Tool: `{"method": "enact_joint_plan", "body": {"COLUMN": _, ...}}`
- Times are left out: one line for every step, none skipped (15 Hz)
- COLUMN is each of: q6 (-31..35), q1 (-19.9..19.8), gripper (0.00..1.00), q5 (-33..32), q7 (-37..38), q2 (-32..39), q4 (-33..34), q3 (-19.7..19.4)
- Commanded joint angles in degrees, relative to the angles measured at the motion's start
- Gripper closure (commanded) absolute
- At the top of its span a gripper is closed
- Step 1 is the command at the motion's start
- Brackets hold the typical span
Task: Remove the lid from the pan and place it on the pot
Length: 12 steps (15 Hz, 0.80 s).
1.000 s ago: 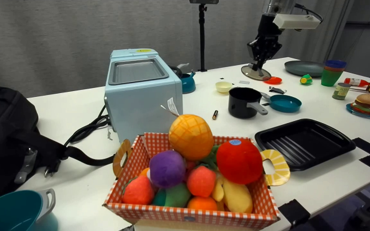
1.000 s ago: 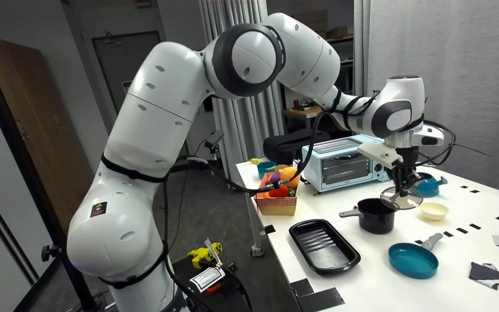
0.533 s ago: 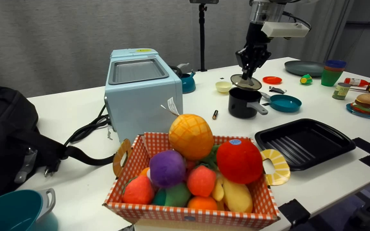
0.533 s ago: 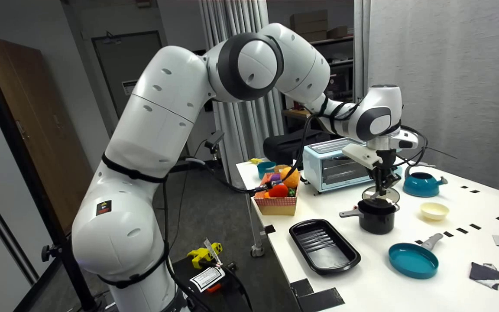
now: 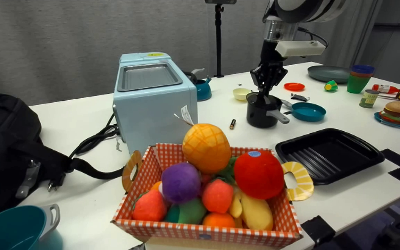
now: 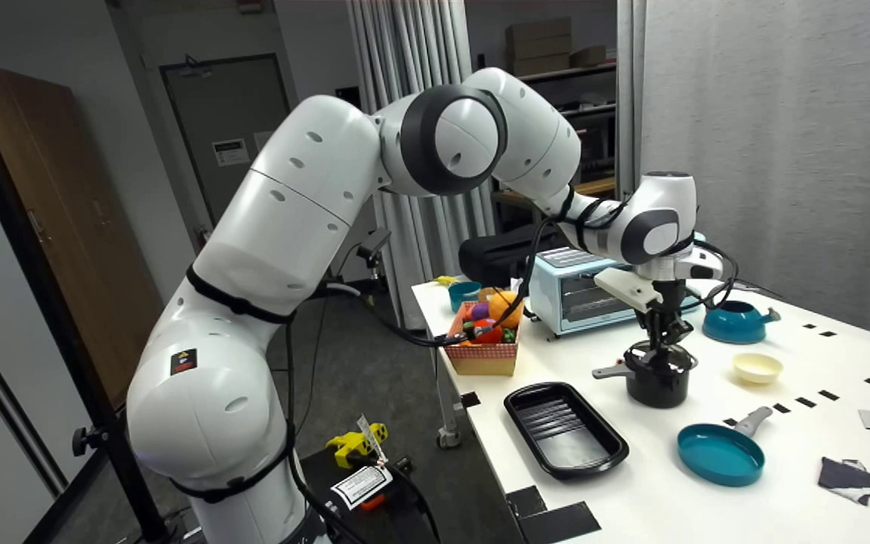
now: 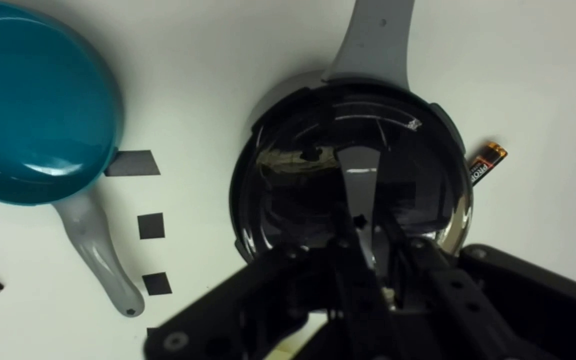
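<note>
In an exterior view my claw (image 5: pixel 264 96) points down at the round black pot (image 5: pixel 258 118). In an exterior view the shallow teal pan (image 6: pixel 720 455) sits near it. In the wrist view the claw is pinched onto the grey grip (image 7: pixel 360 175) of the glossy, see-through round lid (image 7: pixel 293 197) over the pot's mouth; fully seated or not, I can't tell. The grip's long axis points roughly toward the pot's grey handle (image 7: pixel 375 50).
</note>
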Motion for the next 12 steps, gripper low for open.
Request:
{"method": "enact_joint_plan", "body": {"q6": -3.5, "q1": 1.1, "gripper": 0.59, "q5": -0.4, "q7": 1.8, "q2": 2.1, "q4": 3.9, "q3": -1.0}}
{"method": "enact_joint_plan", "body": {"q6": -4.0, "q1": 1.2, "gripper": 0.53, "q5": -0.4, "q7": 1.8, "q2": 2.0, "q4": 3.9, "q3": -1.0}}
{"method": "enact_joint_plan", "body": {"q6": -4.2, "q1": 1.2, "gripper": 0.44, "q5": -0.4, "q7": 1.7, "q2": 1.8, "q4": 3.7, "q3": -1.1}}
{"method": "enact_joint_plan", "body": {"q6": -4.2, "q1": 1.1, "gripper": 0.37, "q5": -0.3, "q7": 1.6, "q2": 1.6, "q4": 3.5, "q3": -1.0}}
{"method": "enact_joint_plan", "body": {"q6": -4.1, "q1": 0.9, "gripper": 0.31, "q5": -0.1, "q7": 1.2, "q2": 1.0, "q4": 2.9, "q3": -0.9}}
{"method": "enact_joint_plan", "body": {"q6": -3.8, "q1": 0.7, "gripper": 0.22, "q5": -0.1, "q7": 1.0, "q2": 0.5, "q4": 2.3, "q3": -0.9}}
{"method": "enact_joint_plan", "body": {"q6": -3.3, "q1": 0.5, "gripper": 0.15, "q5": 0.1, "q7": 0.6, "q2": -0.3, "q4": 1.3, "q3": -0.8}}
{"method": "enact_joint_plan", "body": {"q6": -2.8, "q1": 0.3, "gripper": 0.08, "q5": 0.2, "q7": 0.4, "q2": -1.0, "q4": 0.6, "q3": -0.8}}
{"method": "enact_joint_plan", "body": {"q6": -2.2, "q1": 0.1, "gripper": 0.02, "q5": 0.3, "q7": 0.0, "q2": -2.0, "q4": -0.5, "q3": -0.8}}
{"method": "enact_joint_plan", "body": {"q6": -1.6, "q1": -0.1, "gripper": 0.0, "q5": 0.4, "q7": -0.2, "q2": -2.9, "q4": -1.4, "q3": -0.8}}
{"method": "enact_joint_plan", "body": {"q6": -1.3, "q1": -0.3, "gripper": 0.0, "q5": 0.4, "q7": -0.5, "q2": -3.8, "q4": -1.9, "q3": -0.9}}
{"method": "enact_joint_plan", "body": {"q6": -0.8, "q1": -0.7, "gripper": 0.0, "q5": 0.4, "q7": -0.8, "q2": -4.9, "q4": -2.7, "q3": -1.0}}
